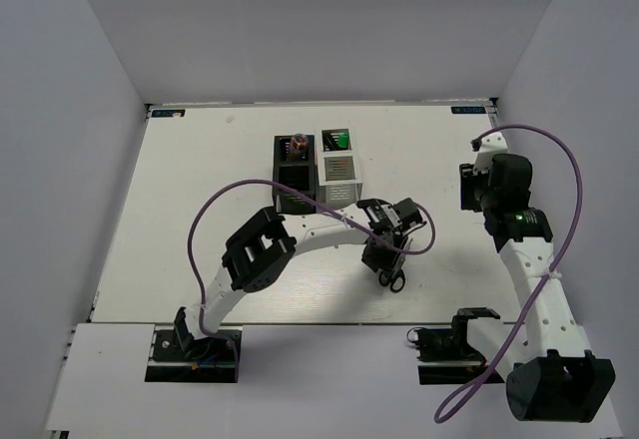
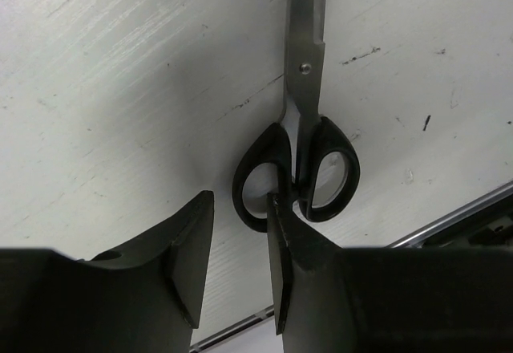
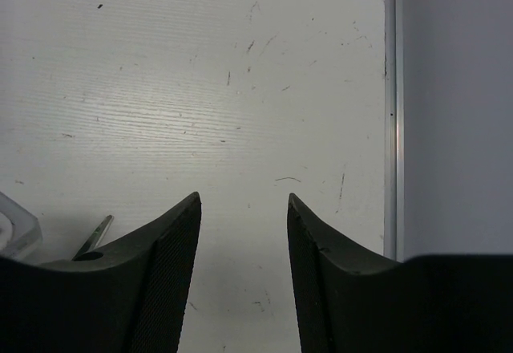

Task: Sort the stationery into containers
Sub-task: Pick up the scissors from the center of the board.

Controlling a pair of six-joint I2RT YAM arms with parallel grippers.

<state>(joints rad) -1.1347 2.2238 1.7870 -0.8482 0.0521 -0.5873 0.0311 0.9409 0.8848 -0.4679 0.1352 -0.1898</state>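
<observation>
The left claw (image 2: 240, 200) hangs low over the table (image 2: 104, 88), jaws parted and nothing between them, likely set so for a grasp on the scissors (image 2: 298, 160), the one loose item in sight. The scissors lie flat and closed, blades running to 12 o'clock in the wrist view, black handles at about 1 o'clock from the gap. The finger (image 2: 304, 289) at 3 o'clock overlaps their near edge, though I cannot tell whether it touches. From above, the scissors lie at 5 o'clock of the black container (image 1: 295, 175) and white container (image 1: 339, 170), near but apart. The right claw (image 3: 244, 200) hovers released at 3 o'clock over bare table, out of the way, holding nothing
</observation>
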